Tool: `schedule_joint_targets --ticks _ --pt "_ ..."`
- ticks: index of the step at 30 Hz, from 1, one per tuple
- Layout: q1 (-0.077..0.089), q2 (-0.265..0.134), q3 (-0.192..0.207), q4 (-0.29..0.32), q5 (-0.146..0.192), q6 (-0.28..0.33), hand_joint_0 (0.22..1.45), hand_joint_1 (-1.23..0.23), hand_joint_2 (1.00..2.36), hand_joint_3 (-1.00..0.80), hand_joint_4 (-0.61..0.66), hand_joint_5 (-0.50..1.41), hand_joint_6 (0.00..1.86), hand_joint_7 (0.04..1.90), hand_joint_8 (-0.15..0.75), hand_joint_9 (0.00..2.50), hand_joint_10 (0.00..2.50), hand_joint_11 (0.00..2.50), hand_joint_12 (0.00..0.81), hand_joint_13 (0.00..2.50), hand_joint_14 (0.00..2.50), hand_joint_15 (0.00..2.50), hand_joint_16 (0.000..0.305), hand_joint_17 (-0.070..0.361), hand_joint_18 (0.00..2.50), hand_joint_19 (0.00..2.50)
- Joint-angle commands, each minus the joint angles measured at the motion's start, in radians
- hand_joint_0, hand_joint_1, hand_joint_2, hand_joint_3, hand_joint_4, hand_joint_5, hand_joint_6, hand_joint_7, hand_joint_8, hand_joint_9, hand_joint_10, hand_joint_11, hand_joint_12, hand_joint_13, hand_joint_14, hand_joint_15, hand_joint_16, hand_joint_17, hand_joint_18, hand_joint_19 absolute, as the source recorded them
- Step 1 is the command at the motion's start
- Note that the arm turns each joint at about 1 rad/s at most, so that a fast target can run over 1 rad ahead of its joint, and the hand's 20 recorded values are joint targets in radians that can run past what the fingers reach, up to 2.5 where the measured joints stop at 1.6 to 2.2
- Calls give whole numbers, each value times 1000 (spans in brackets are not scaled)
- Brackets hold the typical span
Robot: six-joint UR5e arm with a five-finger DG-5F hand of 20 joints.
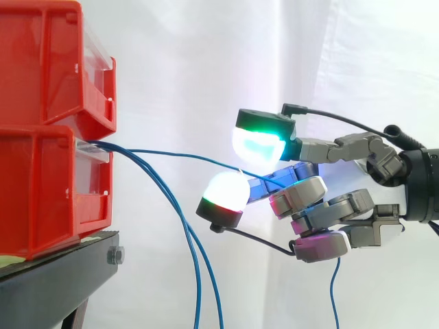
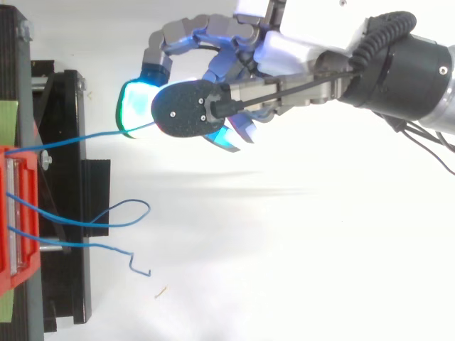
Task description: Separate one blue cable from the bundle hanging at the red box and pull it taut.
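Several thin blue cables come out of the lower red box (image 1: 48,185). One blue cable (image 1: 185,157) runs almost straight from the box's front to my hand (image 1: 357,205), seen from above as cable (image 2: 78,138) reaching the hand (image 2: 284,57). The hand is shut on it, pinching it between a green-glowing pad (image 1: 260,144) above and a white-glowing pad (image 1: 226,190) below. Its free end hangs down under the hand (image 1: 333,288). The other cables of the bundle (image 1: 195,274) droop to the floor, and from above they lie as loose loops (image 2: 128,213).
A second red box (image 1: 48,62) is stacked on the lower one. Both stand on a black stand (image 1: 55,281) at the left, with its frame (image 2: 64,213) under the red box (image 2: 14,213) in the top view. A white curtain hangs behind.
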Motion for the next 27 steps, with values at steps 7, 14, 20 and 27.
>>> schedule_joint_targets --ticks 7,14,20,27 --pt "3 1 0 1 -13 -7 645 -586 1014 -326 223 -142 642 1015 341 1132 564 1292 336 1314 2113 980 45 101 1405 1196" --pt "3 2 0 -1 -24 -2 674 -632 1020 -171 207 -151 675 962 332 1123 616 1281 334 1318 2122 985 45 101 1425 1216" --pt "0 2 0 -2 -24 -1 684 -662 1017 -127 228 -162 706 894 348 1110 678 1246 344 1328 2150 961 47 107 1448 1214" --pt "-2 2 2 -2 -24 -2 659 -621 1015 -271 227 -165 706 892 327 1098 618 1268 334 1315 2149 976 45 100 1427 1233"
